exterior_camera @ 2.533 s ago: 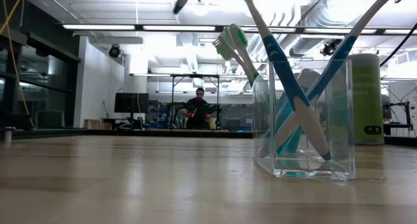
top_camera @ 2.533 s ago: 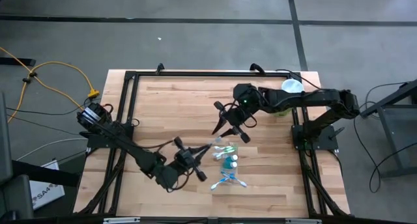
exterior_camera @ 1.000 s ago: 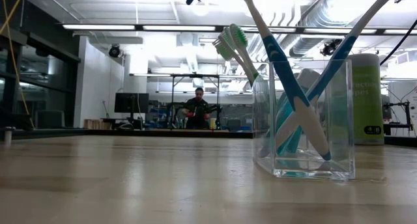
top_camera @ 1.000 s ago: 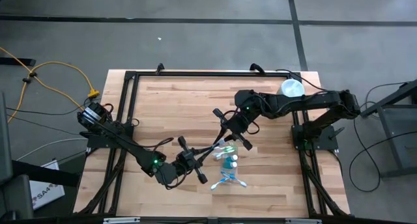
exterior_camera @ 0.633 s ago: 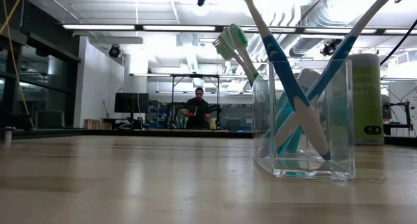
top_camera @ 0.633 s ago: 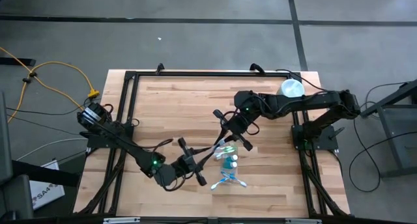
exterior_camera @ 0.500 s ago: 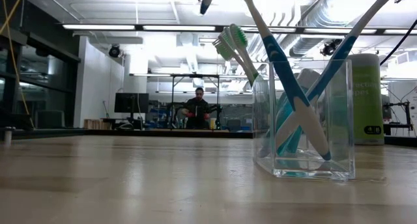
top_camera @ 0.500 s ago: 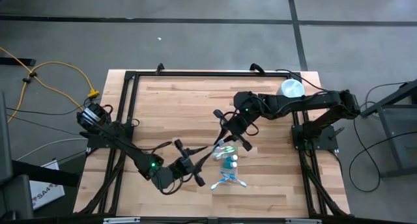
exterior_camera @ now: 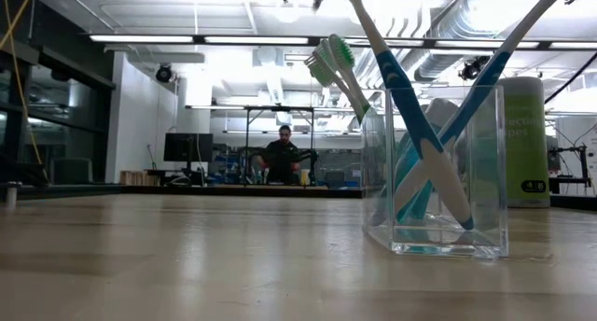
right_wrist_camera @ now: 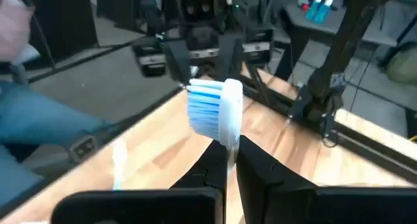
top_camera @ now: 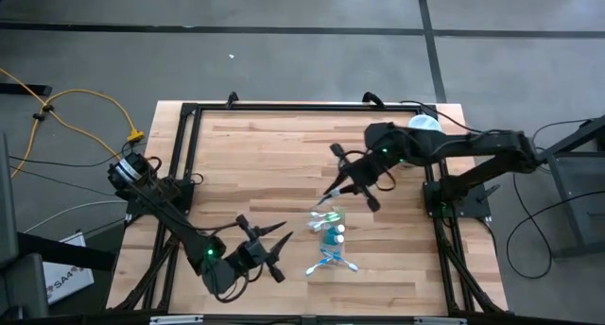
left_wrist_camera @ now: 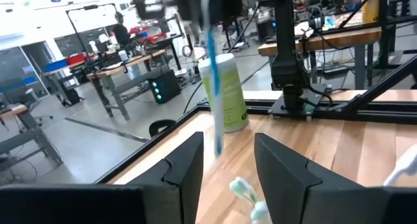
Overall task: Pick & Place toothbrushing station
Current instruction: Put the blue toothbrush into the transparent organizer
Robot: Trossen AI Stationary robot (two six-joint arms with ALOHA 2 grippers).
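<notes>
**Mia:** What just changed?

**Ben:** The left gripper [top_camera: 267, 242] let go. A moment ago it and the right gripper [top_camera: 342, 185] were both on the thin white toothbrush with blue bristles [right_wrist_camera: 215, 107]. Now the left one has pulled back, and its two dark fingers [left_wrist_camera: 186, 168] are spread wide with nothing between them.

**Mia:** So who has the toothbrush?

**Ben:** Only the right gripper. Its fingers are pressed together on the handle, just under the brush head. It has lifted the brush up and away from the left arm.

**Mia:** Where is the toothbrushing station?

**Ben:** That is the small clear plastic tray [exterior_camera: 438, 246] on the wooden table [top_camera: 255, 155]. It sits just past the right gripper's fingertips and lower down, near the free end of the brush. From the left gripper it is straight ahead of the open fingers, a little way off. It already has blue and green toothbrushes [exterior_camera: 336, 64] leaning in it, and small teal containers [top_camera: 337, 235].

**Mia:** What does the change mean?

**Ben:** It looks like a hand-over. The brush went from one arm to the other, so the right arm can probably put it in the tray on its own now.

**Mia:** And that tall pale-green can with the white top [left_wrist_camera: 225, 94]?

**Ben:** It stands far behind the right gripper, near its arm's base. It is not the station.

**Mia:** What could go wrong?

**Ben:** The tray is light and crowded. A bump could tip it.
</notes>
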